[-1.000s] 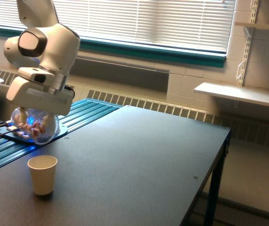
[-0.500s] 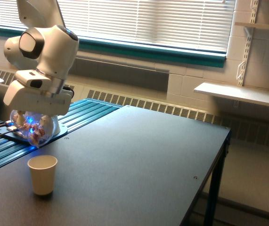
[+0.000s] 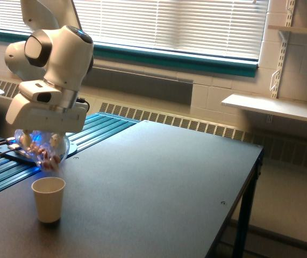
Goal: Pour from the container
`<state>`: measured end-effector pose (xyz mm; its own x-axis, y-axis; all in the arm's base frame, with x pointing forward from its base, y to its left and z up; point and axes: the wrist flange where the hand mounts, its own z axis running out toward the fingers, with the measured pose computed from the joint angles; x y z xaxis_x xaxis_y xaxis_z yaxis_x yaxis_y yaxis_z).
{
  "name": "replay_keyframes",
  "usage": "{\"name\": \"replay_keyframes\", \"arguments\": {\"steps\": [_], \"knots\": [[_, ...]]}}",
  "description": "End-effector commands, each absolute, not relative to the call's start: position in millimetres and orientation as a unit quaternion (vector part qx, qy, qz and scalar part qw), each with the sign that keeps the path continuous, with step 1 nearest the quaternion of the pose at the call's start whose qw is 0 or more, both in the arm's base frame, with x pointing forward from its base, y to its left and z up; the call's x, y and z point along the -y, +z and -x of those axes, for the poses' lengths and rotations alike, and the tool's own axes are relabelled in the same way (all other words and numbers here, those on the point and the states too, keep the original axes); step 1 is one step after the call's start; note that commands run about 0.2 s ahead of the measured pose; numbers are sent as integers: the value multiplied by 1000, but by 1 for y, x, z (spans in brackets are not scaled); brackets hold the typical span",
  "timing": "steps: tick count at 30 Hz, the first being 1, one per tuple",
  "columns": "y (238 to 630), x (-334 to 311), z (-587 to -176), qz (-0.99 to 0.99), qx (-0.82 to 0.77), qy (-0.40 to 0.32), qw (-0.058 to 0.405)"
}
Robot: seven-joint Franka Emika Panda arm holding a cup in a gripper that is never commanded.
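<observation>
Vs. a sec ago the clear plastic cup (image 3: 43,150) has tipped further: its low edge now points down toward the paper cup (image 3: 49,199), and the pink-reddish pieces inside have slid to that low side. It has also drifted a bit closer, so it now hangs just above the paper cup and slightly to the exterior view's left of it, not touching. Blurred pieces already spilling off the low lip; paper cup's inside can't be seen from here. Judgement: pour is under way, contents starting to spill over the lip, alignment looks roughly ok but tight.

Gripper (image 3: 41,141) is clamped around the clear cup's top; fingers mostly hidden under the white wrist housing, but the cup hangs from it, so grip is closed on it.

Surface: dark matte table (image 3: 158,177), paper cup upright on it. Behind the paper cup a blue ribbed panel (image 3: 97,129) w/ a dark base plate. Room: window blinds (image 3: 169,21) above a teal sill, wall heater vents, white shelf (image 3: 274,107) far across the table from the paper cup.
</observation>
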<state>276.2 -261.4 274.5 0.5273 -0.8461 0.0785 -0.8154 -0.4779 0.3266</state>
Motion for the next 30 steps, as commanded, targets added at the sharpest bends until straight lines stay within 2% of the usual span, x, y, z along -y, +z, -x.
{"name": "replay_keyframes", "arguments": {"steps": [1,21,30], "knots": [[268,266,-285,-873,458,-54,159],[262,253,-289,-887,436,-80,127],[255,254,-285,-879,439,-131,133]]}}
